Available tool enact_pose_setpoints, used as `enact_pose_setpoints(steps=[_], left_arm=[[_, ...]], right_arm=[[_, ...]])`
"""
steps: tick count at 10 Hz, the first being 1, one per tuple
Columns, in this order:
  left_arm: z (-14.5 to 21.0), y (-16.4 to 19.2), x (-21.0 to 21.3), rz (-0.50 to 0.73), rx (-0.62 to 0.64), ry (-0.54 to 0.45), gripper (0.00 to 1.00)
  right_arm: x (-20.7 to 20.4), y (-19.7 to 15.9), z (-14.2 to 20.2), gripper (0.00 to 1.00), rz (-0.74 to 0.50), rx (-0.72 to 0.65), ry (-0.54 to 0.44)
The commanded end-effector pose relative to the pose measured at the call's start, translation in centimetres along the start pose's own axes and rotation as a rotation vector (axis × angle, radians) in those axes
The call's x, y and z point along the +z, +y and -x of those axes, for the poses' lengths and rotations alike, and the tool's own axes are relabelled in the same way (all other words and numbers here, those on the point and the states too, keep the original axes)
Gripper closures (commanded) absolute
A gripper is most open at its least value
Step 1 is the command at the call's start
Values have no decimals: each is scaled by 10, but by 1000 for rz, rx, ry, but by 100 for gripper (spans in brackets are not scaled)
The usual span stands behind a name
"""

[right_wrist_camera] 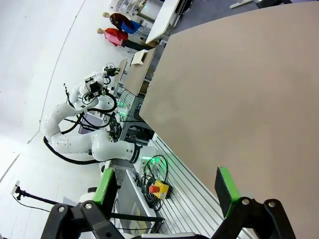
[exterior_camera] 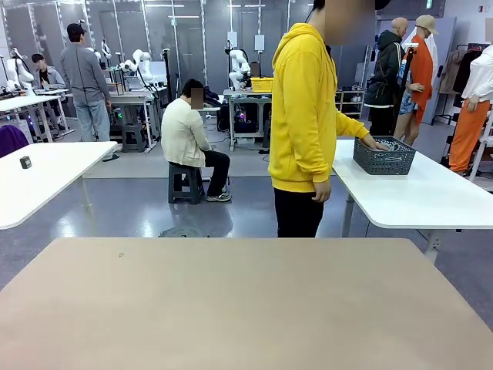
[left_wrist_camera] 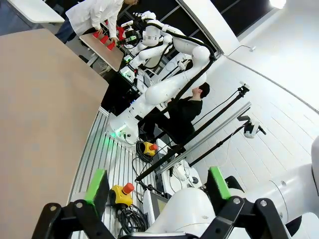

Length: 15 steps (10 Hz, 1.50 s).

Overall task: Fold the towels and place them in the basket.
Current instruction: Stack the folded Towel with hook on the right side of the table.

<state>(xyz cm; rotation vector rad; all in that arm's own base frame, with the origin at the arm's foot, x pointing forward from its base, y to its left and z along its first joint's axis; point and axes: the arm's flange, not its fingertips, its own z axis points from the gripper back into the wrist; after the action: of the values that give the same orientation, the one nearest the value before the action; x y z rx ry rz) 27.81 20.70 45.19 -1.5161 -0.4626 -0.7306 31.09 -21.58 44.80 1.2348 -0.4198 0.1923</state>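
Setup is incomplete at this moment: the beige counter (exterior_camera: 254, 301) in front of the robot is bare, with no towels laid on it. The basket (exterior_camera: 384, 156), dark grey with lattice sides, stands on a white side table (exterior_camera: 431, 193) well apart from the robot's counter. A person in a yellow hoodie (exterior_camera: 308, 116) stands at the far edge of the counter with one hand (exterior_camera: 380, 144) reaching into the basket. Whether towels lie inside it cannot be told from here.

The left pincer (left_wrist_camera: 157, 186) is released, its green pads spread wide with nothing between them; it is aimed off the counter's edge toward the arm bases and cabling. The right pincer (right_wrist_camera: 169, 186) is likewise released and empty, and looks out over the counter's near edge.

Judgement: the step in hand is waiting for the towels and basket to be brought across. To do it well, both arms should hold clear of the counter while the person's hands work there. Once a towel lies flat, each pincer should take a corner of the same edge, so the fold comes over square.
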Motion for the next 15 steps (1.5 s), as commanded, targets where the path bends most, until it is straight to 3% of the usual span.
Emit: enact_pose_setpoints(steps=[1, 15], left_arm=[[-2, 0, -2, -7, 6, 12, 0], [-2, 0, -2, -7, 6, 12, 0]], right_arm=[[1, 0, 0, 0, -9, 17, -1], [1, 0, 0, 0, -9, 17, -1]])
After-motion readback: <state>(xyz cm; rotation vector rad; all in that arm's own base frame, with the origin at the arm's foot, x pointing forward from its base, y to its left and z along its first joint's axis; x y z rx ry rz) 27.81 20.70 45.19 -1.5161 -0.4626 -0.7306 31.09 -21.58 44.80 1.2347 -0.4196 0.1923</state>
